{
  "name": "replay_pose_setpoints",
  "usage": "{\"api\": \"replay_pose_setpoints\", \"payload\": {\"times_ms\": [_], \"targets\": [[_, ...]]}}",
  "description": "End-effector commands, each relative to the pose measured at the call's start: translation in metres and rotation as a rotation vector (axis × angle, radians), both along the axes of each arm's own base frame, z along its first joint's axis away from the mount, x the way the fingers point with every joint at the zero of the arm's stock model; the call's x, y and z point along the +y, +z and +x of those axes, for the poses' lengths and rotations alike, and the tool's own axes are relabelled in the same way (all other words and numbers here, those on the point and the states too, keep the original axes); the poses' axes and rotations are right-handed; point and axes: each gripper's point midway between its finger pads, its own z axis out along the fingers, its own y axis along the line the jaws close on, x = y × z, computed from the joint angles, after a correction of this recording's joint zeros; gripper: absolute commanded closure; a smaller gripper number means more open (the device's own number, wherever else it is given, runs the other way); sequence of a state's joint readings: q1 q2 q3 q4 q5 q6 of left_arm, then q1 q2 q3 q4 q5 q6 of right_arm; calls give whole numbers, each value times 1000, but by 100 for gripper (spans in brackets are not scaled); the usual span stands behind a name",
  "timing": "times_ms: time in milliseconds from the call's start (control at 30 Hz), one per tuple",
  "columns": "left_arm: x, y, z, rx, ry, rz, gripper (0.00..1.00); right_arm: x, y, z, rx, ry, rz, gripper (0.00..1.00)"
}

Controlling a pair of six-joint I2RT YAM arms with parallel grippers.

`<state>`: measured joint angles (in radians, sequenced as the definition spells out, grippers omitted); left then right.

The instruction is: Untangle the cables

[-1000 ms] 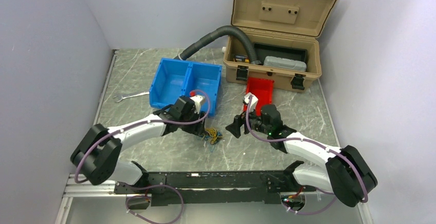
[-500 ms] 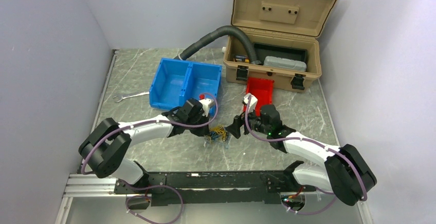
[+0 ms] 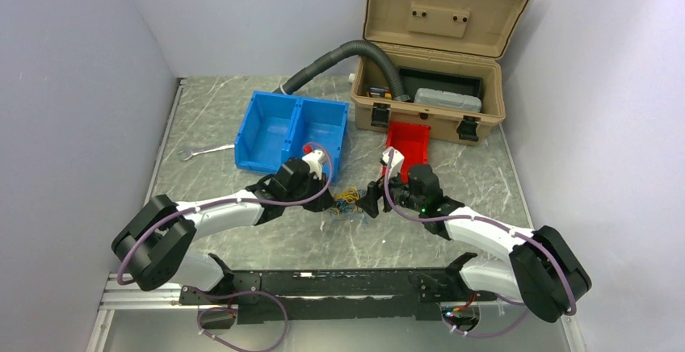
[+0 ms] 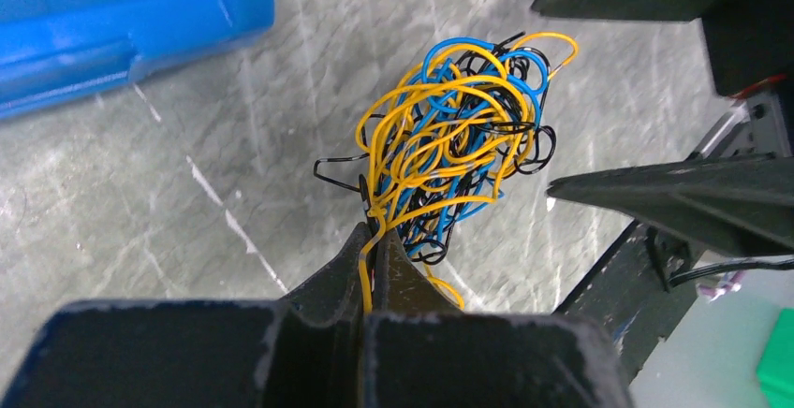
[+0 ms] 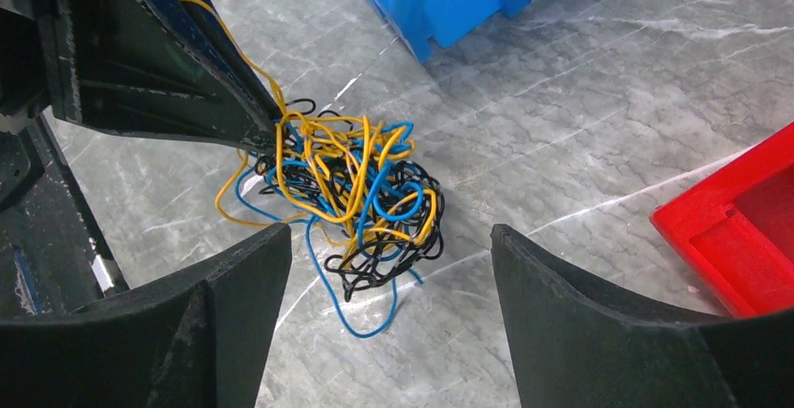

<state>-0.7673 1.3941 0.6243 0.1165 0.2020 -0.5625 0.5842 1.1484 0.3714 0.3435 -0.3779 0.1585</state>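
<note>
Grey-veined marble bench (image 3: 242, 243), pale walls closing in on three sides, and there's movement in the middle! A second ago the tangled ball of hair-thin yellow, blue and black cables (image 4: 449, 137) lay a little nearer the front edge. Now the left hand (image 4: 374, 240) has hauled it back and to the right, straight into the mouth of the right hand (image 5: 389, 240). That looks like the set-up for a two-handed pull, one side anchoring while the other teases a strand free. No wire is out yet, and the knot looks as dense as ever.

Left to right, then. A slim silver metal spanner (image 3: 202, 152) lies flat at the far left. Next comes a glossy blue plastic two-compartment bin (image 3: 292, 130). The left hand's black fingers are pinched fully together on a yellow strand or two at the knot's edge. I can't tell whether the ball rides clear of the bench or drags. The wires are shiny and springy, curled in small loops. The right hand is spread wide and holds nothing, its broad matt-black wedge fingers flanking the ball without touching. Behind are a ribbed grey hose (image 3: 339, 53), a small red plastic tray (image 3: 408, 144) and a tan hard-shell toolbox (image 3: 436, 53) with its lid up.
</note>
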Motion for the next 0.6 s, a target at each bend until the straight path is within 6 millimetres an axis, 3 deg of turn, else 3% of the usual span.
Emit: {"api": "replay_pose_setpoints", "payload": {"times_ms": [0,67,267,367,433,567], "targets": [[-19,38,10,-73,19,-160,100,8,17,7,-38,14,24,21],[-22,42,13,-77,19,-171,100,8,17,8,-39,10,25,25],[-28,44,15,-75,10,-185,100,9,16,7,-35,17,23,60],[-29,45,14,-74,2,-193,100,8,16,8,-34,9,19,87],[-27,44,14,-74,4,-183,100,6,16,11,-33,-13,15,100],[-14,40,13,-71,61,-154,100,-6,12,24,-13,-128,-14,100]]}}
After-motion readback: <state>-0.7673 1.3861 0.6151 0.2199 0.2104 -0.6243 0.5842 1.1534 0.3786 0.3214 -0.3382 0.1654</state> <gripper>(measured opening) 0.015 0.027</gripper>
